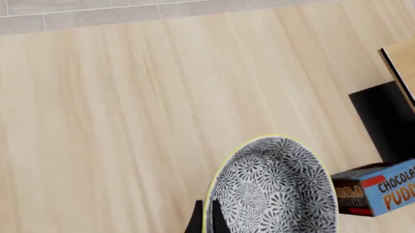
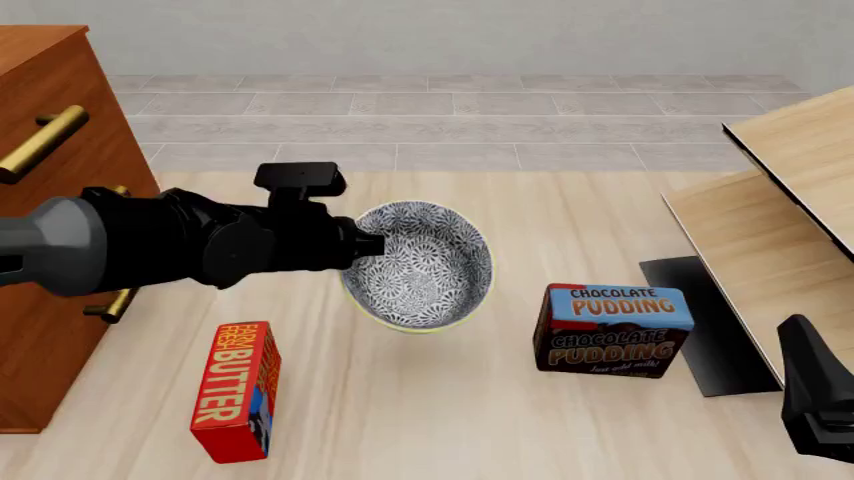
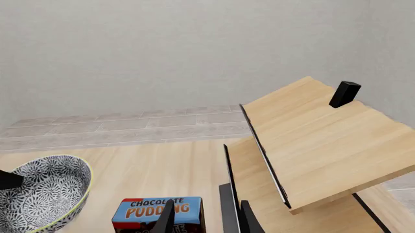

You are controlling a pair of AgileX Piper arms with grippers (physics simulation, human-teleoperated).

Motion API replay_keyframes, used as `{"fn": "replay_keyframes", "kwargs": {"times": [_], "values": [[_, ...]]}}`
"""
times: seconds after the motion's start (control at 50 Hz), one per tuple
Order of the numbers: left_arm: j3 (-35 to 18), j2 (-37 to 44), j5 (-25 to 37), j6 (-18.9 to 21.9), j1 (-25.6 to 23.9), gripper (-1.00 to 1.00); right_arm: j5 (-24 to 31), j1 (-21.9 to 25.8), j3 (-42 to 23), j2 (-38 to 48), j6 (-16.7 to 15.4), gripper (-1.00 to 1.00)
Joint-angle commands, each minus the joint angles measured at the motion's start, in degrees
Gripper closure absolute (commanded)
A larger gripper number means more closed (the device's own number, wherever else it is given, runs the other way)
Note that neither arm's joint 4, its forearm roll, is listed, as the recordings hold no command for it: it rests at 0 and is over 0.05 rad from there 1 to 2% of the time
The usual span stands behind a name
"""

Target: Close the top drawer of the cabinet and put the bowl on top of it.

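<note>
Bowl: one, blue-and-white floral bowl (image 2: pixel 418 265) with a pale yellow rim, tilted so its opening faces the front camera, mid-counter, between the butter box and the pudding box.
Left tool: left tool (image 2: pixel 370 244) comes in from the cabinet side and pinches the bowl's near-left rim; in the left wrist view one dark finger (image 1: pixel 194 219) sits outside the rim and one inside.
Bowl contact: cannot tell from these views whether the bowl touches the counter (image 2: pixel 534 420) or hangs clear of it.
Right tool: right tool (image 3: pixel 206 213) is low at the front view's right edge; in its wrist view two dark fingertips stand apart with nothing between them, so spread.
Cabinet: one reddish-brown cabinet (image 2: pixel 54 110) at the far left, only partly in frame.
Drawers: brass bar handles visible, one at top (image 2: pixel 40 143) and bits of others behind the left arm; cannot tell if the top drawer is in or out.
Boxes: two. One red butter box (image 2: pixel 238 390) in front of the bowl toward the cabinet; one chocolate pudding box (image 2: pixel 611 328) to the bowl's right, apart from it.
Other furniture: one pale light-wood unit (image 2: pixel 787 220) with black edging at the right, boards slanted.
Floor: grey tile strip (image 2: pixel 467 115) beyond the counter.
</note>
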Motion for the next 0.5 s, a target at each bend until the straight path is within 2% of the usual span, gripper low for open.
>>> {"fn": "replay_keyframes", "kwargs": {"times": [0.02, 0.08, 0.18, 0.2, 0.26, 0.28, 0.4, 0.5], "values": [[-2.7, -4.6, 7.9, -1.2, 1.9, 1.0, -0.1, -0.1, 0.1, 0.0, 0.0, -1.0], [-3.6, -6.9, 11.4, -0.4, 4.1, 1.0, -0.2, -0.1, 0.1, 0.0, 0.0, -1.0], [-4.7, -10.0, 16.2, -1.8, 4.9, 1.0, -0.2, 0.0, 0.1, 0.0, 0.0, -1.0], [-5.0, -10.8, 16.8, -3.3, 3.9, 1.0, -0.3, 0.0, 0.2, 0.0, -0.1, -1.0], [-5.8, -11.9, 18.5, -2.8, 4.7, 1.0, -0.2, 0.0, 0.1, 0.0, -0.1, -1.0], [-6.1, -12.1, 20.0, -4.8, 4.2, 1.0, -0.1, -0.1, 0.0, 0.0, -0.1, -1.0], [-9.5, -15.9, 26.1, -3.8, 5.5, 1.0, -0.1, 0.0, 0.0, 0.0, -0.1, -1.0], [-10.7, -17.0, 28.5, -6.4, 4.9, 1.0, 0.0, 0.1, -0.1, 0.0, -0.2, -1.0]]}}
